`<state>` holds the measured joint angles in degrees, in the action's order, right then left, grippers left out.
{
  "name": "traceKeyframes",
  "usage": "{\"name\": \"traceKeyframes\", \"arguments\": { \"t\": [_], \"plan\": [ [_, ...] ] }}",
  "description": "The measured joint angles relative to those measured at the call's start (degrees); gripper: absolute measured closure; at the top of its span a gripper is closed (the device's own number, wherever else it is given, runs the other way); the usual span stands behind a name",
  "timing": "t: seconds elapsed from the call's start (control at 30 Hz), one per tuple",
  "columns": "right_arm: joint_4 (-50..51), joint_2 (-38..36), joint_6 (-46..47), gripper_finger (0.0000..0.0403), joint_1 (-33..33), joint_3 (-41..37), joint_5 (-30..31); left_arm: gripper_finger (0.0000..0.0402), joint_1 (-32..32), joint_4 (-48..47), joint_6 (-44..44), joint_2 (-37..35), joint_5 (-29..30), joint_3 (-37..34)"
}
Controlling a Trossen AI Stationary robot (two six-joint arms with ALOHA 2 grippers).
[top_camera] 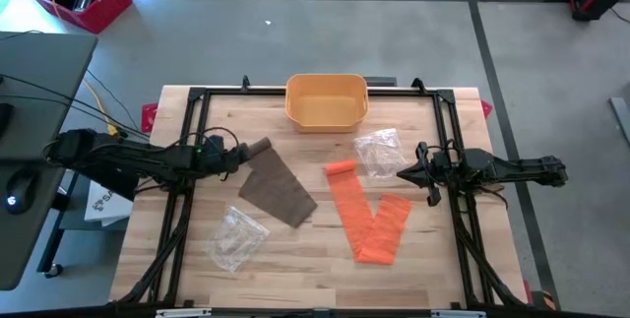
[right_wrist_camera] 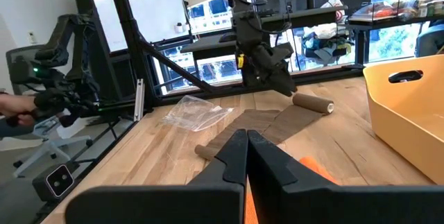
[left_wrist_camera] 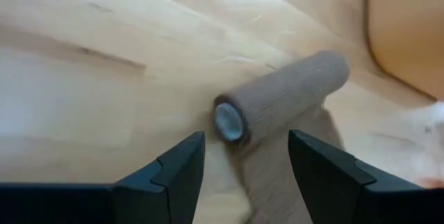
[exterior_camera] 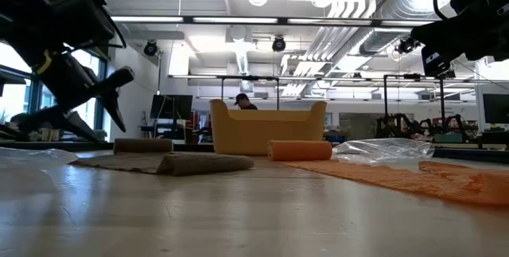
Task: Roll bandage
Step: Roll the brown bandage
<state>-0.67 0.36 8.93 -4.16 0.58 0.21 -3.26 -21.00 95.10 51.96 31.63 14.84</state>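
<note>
The brown bandage [top_camera: 279,188] lies on the wooden surface [top_camera: 315,269] in front of the yellow bin [top_camera: 327,99], its rolled end [left_wrist_camera: 281,98] toward the bin and the unrolled strip trailing away from it. The left gripper [left_wrist_camera: 246,165] hovers at that roll's end, fingers [left_wrist_camera: 182,172] apart and clear of it. On the far side of the orange bandage [top_camera: 366,212] from the brown one, the right gripper [top_camera: 411,173] waits with fingers pressed together beside a clear plastic wrapper [top_camera: 377,149].

Brown bandage [top_camera: 279,188], orange bandage [top_camera: 369,222]
</note>
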Motion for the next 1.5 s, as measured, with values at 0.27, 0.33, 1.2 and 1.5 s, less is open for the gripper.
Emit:
{"name": "traceKeyframes", "arguments": {
  "t": [0.27, 0.33, 1.2, 1.5],
  "plan": [
    [0.00, 0.00, 0.00, 0.0402, 0.02, -0.02, 0.00, 0.0202, -5.59, 6.25, -5.47, 5.16, -2.97, -0.34],
    [-0.01, 0.00, 0.00, 0.0402, 0.01, -0.01, 0.00, 0.0202, -6.33, 7.72, -6.37, 6.38, -4.50, -0.34],
    [0.00, 0.00, 0.00, 0.0402, 0.02, -0.02, 0.00, 0.0202, -6.85, 8.92, -9.22, 8.48, -8.33, -0.23],
    [0.00, -0.02, 0.00, 0.0402, 0.01, -0.01, 0.00, 0.0202, -6.85, 6.38, -10.94, 5.26, -7.91, -0.30]
  ]
}}
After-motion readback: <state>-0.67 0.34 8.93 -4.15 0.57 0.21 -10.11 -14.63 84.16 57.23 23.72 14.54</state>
